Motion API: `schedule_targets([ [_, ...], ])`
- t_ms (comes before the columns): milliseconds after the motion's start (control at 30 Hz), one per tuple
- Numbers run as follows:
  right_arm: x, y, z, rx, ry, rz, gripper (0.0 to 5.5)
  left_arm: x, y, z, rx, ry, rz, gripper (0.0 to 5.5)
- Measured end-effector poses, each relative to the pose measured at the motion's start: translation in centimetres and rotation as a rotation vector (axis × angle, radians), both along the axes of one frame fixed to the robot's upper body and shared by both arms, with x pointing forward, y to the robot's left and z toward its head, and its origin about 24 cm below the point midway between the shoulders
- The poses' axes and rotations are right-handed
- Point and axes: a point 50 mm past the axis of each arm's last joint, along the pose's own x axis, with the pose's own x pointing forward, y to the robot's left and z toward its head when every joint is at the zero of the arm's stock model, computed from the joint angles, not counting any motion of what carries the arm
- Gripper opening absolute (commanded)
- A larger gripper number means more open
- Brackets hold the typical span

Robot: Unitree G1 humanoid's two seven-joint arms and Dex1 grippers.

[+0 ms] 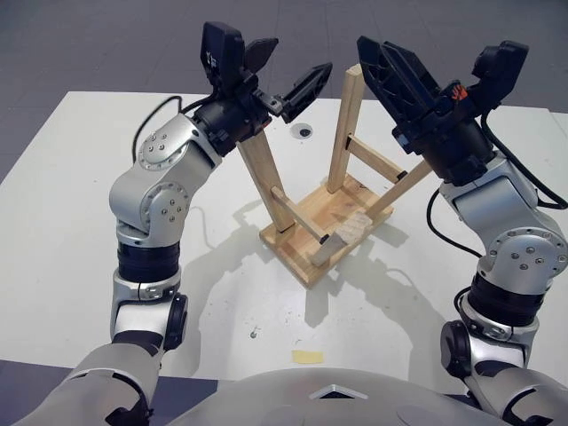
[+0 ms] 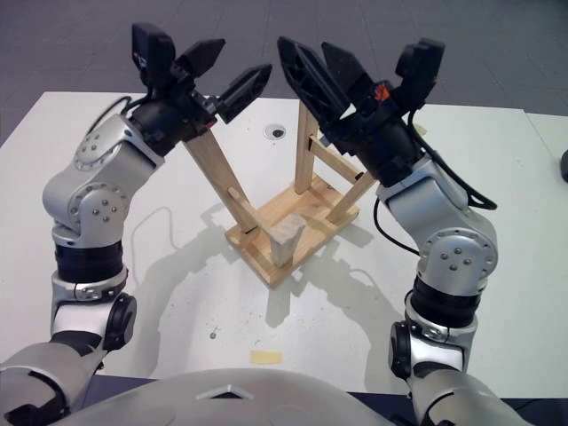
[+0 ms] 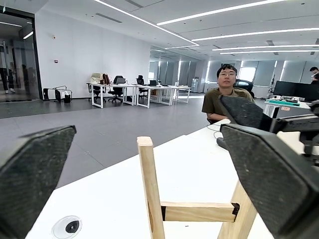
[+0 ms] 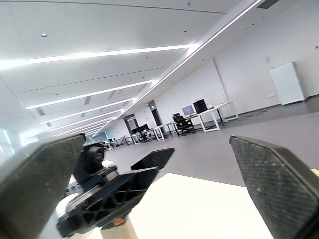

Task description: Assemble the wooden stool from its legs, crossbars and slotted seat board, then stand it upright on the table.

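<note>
The wooden stool lies upside down on the white table [image 1: 80,204], its slotted seat board [image 1: 306,253] flat and its legs pointing up. Crossbars [image 1: 297,213] join the legs. My left gripper [image 1: 297,58] hovers open over the top of the left leg [image 1: 264,182], holding nothing. My right gripper [image 2: 306,49] hangs open above the right-hand legs [image 2: 355,191], its fingers [image 1: 399,75] pointing slightly upward, past the far leg [image 1: 346,124] into the room. In the left wrist view that far leg [image 3: 149,194] and a crossbar [image 3: 197,211] stand between the open pads [image 3: 279,179]. The right wrist view looks past its own pads [image 4: 279,184] at the left gripper [image 4: 119,186].
A round cable hole [image 1: 303,131] sits in the table behind the stool. A small yellow scrap [image 1: 307,357] lies near the front edge. Cables trail from both arms over the table [image 1: 444,222]. Bare tabletop spreads left and right of the stool.
</note>
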Motion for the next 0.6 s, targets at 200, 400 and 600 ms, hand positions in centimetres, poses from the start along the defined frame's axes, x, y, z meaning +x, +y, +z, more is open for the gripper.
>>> schedule_targets([
  [200,0.2,-0.5,0.2,0.025,-0.006,-0.029,5.40,0.1,0.1,0.2,-0.007,0.004,0.021,5.38],
  [400,2.2,-5.7,4.4,0.168,-0.115,-0.335,5.40,0.7,0.5,0.6,-0.043,0.021,0.056,5.38],
  [600,4.6,-12.3,2.1,-0.140,0.032,-0.794,5.40,1.2,2.6,3.4,-0.140,-0.013,0.130,5.38],
])
